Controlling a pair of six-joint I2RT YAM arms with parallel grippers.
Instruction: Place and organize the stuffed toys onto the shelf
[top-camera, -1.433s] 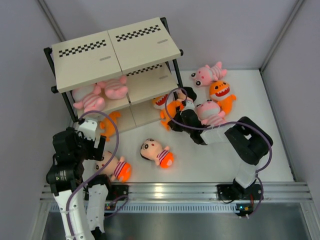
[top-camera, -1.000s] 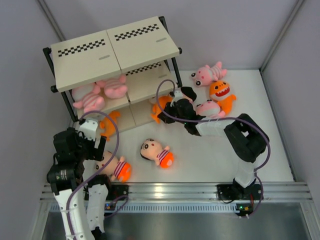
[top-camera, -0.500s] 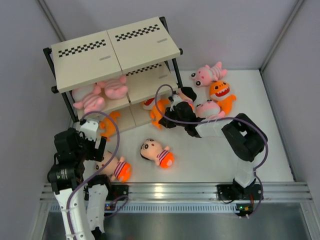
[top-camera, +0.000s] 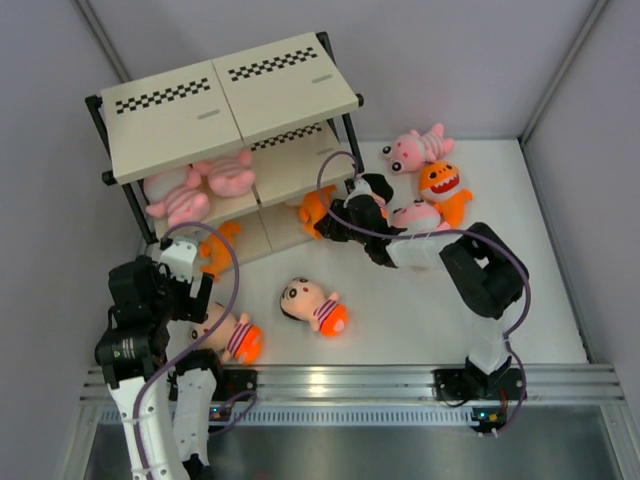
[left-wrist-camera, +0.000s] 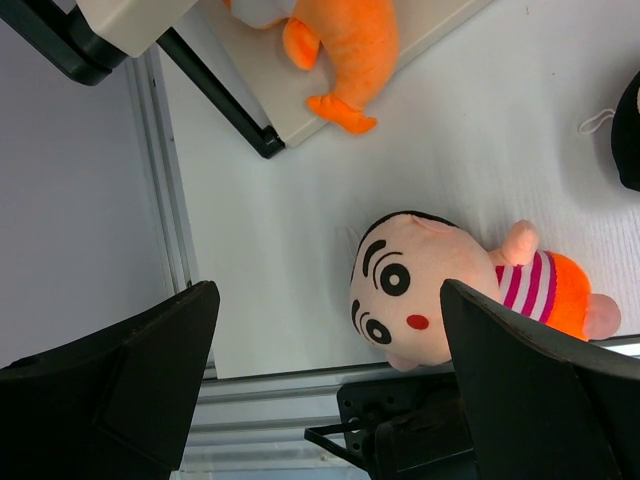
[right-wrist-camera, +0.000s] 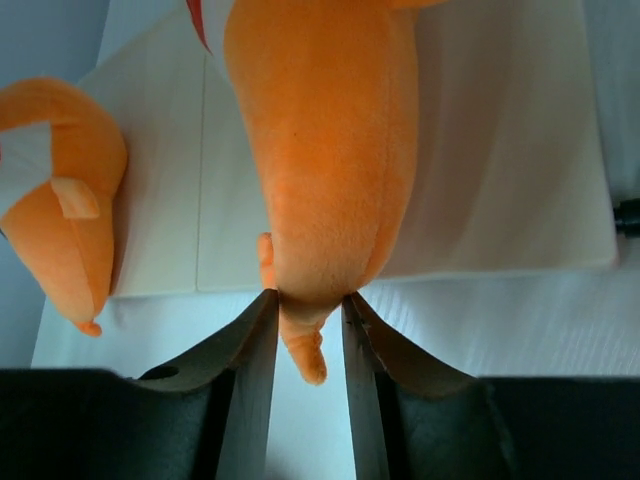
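The shelf (top-camera: 230, 110) stands at the back left. My right gripper (top-camera: 337, 222) is opening around the tail of an orange fish (top-camera: 313, 206), and the right wrist view (right-wrist-camera: 308, 300) shows that fish (right-wrist-camera: 320, 150) lying over the bottom board (right-wrist-camera: 500, 150). A second orange fish (right-wrist-camera: 60, 200) lies on that board further left (top-camera: 215, 250). Two pink striped animals (top-camera: 200, 185) lie on the middle tier. My left gripper (top-camera: 185, 285) is open and empty above a striped-shirt doll (left-wrist-camera: 440, 290), near the table's front edge (top-camera: 232, 335).
Another doll (top-camera: 312, 305) lies mid-table. A pink animal (top-camera: 418, 148), an orange fish (top-camera: 440, 185) and another pink animal (top-camera: 418, 218) lie right of the shelf, beside my right arm. Grey walls enclose the table. A metal rail (top-camera: 340, 380) runs along the front.
My right gripper has carried the orange fish left from the floor pile to the shelf's bottom tier. The left arm has not moved.
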